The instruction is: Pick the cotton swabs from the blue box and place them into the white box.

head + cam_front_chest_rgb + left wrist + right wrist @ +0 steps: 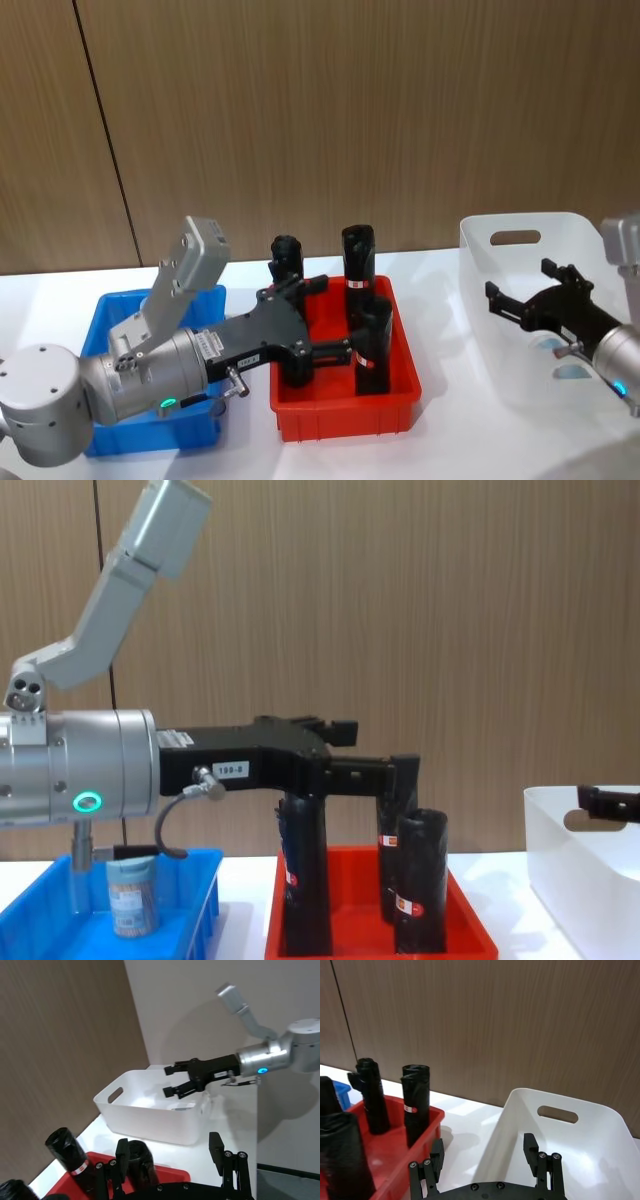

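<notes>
One cotton swab jar (132, 898), clear with sticks inside, stands in the blue box (208, 882) under my left arm. Two pale blue lids (555, 346) show low inside the white box (478, 240) at the right. My left gripper (335, 315) is open and holds nothing. It hangs over the red tray, between the black rolls. My right gripper (518, 278) is also open with nothing in it, above the white box (150, 1121); in the left wrist view the right gripper (172, 1080) hovers over the box's far rim. My left arm hides most of the blue box (108, 308).
A red tray (340, 418) sits between the two boxes with four tall black rolls (358, 258) standing in it. A brown wood-panelled wall runs behind the white table (450, 440). Bare tabletop separates the tray from the white box (600, 1127).
</notes>
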Motion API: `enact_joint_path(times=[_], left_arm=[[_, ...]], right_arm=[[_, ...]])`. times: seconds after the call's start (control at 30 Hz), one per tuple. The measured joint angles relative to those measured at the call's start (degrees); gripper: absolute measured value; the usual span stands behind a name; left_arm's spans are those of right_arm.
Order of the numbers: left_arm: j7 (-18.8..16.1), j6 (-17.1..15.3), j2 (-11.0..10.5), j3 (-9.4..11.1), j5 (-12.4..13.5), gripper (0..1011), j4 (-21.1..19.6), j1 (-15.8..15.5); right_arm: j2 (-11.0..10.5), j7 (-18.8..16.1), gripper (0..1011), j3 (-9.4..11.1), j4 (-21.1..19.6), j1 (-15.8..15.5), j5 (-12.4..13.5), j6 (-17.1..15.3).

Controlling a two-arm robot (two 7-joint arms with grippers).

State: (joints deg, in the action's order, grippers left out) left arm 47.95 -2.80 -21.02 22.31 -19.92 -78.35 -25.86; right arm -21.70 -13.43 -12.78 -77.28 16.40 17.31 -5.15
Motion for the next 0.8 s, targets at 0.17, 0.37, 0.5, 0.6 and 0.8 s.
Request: enact_joint_path(times=[0.17,0.37,0.5,0.6,0.8], left_arm=[[-3.9,0.2,-0.1,0.3,0.7,1004,-1.2,1.0],[-8.6,0.4,-0.2,0.7,1.5,1004,-2.7,2.2],[-12.0,0.5,-0.3,1.0,2.1,1004,-3.8,3.2],[-13.7,0.6,-0.3,1.1,2.4,1004,-4.3,3.6],[-18.8,0.8,-0.4,1.5,3.3,1004,-5.9,4.9]], right_arm=[[0.3,1.4,1002,0.0,-3.5,-2.5,-0.1,0.5],[0.8,3.4,1001,-0.1,-8.6,-6.2,-0.3,1.2],[1.2,4.9,1002,-0.1,-12.1,-8.7,-0.4,1.7],[1.4,5.5,1002,-0.1,-13.7,-9.9,-0.5,1.9],[1.8,7.4,1001,-0.1,-18.3,-13.2,-0.6,2.5]])
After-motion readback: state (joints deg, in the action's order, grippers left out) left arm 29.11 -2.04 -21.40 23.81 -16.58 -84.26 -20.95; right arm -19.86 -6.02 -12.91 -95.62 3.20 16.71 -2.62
